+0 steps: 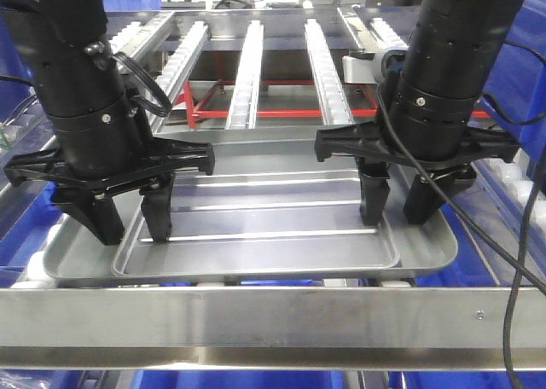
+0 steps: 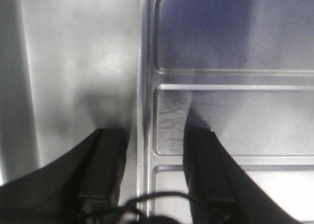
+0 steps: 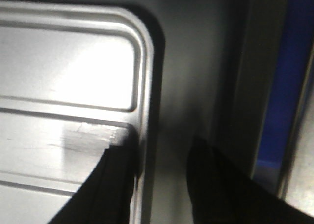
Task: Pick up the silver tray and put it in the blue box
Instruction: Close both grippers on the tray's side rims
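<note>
Nearest the camera, a brushed metal rail (image 1: pixel 273 321) runs across the front of the roller rack. Just behind it the silver tray (image 1: pixel 273 218) lies flat on the rack, long side toward the rail, its recessed centre panel and two long ridges facing up.

The left gripper (image 1: pixel 132 229) points down at the tray's left end. Its fingers (image 2: pixel 105 170) are spread wide astride the step between the flat outer rim and the recessed panel, one on each side and not clamped. The right gripper (image 1: pixel 397 211) stands the same way at the right end, fingers (image 3: pixel 117 184) wide apart, one over the panel's edge and one outside it.

Beyond the tray, roller tracks (image 1: pixel 247 65) run away over a red frame (image 1: pixel 281 113). Blue bins (image 1: pixel 520 65) flank the rack.
</note>
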`<move>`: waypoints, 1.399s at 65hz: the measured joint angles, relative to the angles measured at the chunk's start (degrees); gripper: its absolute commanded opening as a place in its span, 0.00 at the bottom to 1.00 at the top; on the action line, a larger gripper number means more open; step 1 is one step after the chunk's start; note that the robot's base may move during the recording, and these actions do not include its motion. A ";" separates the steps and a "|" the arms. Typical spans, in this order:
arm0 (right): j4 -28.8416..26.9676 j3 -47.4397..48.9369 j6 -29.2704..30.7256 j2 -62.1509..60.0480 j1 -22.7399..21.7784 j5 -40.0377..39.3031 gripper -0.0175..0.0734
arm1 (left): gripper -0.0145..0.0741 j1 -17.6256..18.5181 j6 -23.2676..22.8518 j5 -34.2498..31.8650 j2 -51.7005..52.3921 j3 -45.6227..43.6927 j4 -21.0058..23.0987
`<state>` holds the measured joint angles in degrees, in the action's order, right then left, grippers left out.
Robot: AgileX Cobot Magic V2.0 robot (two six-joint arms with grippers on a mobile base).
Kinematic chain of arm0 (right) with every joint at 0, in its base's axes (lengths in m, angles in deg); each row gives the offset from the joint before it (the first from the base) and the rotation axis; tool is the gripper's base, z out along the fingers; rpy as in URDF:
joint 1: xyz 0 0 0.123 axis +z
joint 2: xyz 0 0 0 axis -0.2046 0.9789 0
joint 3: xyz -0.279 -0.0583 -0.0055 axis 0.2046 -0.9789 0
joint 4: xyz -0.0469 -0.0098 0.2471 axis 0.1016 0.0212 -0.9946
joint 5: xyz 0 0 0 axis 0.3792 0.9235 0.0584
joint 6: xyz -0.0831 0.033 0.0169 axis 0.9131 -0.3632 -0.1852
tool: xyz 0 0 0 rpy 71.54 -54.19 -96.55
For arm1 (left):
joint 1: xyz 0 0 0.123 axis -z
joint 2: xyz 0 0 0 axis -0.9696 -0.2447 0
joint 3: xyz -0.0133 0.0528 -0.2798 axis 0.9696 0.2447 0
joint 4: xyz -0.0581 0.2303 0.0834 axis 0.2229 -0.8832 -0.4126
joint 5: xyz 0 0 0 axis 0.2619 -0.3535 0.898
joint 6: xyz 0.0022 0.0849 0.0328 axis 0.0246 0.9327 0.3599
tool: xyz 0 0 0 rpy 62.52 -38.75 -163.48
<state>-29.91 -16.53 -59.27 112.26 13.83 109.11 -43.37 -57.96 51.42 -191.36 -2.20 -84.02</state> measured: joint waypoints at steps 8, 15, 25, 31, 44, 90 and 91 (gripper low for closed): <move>0.00 0.00 0.00 0.00 0.00 0.00 0.61 | 0.41 0.00 -0.10 0.11 0.00 -0.36 0.00; 0.00 0.00 0.00 0.00 0.35 0.00 0.61 | 0.41 0.00 -0.10 0.21 -0.24 -0.60 0.00; 0.00 0.00 0.00 0.62 0.70 0.00 0.61 | 0.41 0.00 -0.10 0.21 -0.22 -0.81 0.00; 0.00 0.17 0.00 0.83 0.79 0.00 0.61 | 0.41 0.00 -0.10 0.21 -0.22 -0.84 0.00; 0.00 0.26 0.00 0.87 0.91 0.00 0.61 | 0.41 -1.42 -0.10 0.21 -0.22 -0.84 1.11; 0.00 0.26 0.00 0.87 0.91 -0.10 0.46 | 0.07 -2.64 0.49 0.04 -0.22 -0.96 1.20; -0.03 0.26 0.00 0.87 1.01 -0.10 0.44 | 0.05 -2.64 0.62 0.04 -0.22 -0.96 1.20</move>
<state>-29.93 -16.27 -59.27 113.13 14.85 109.01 -46.01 -57.34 51.46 -191.59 -3.16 -82.82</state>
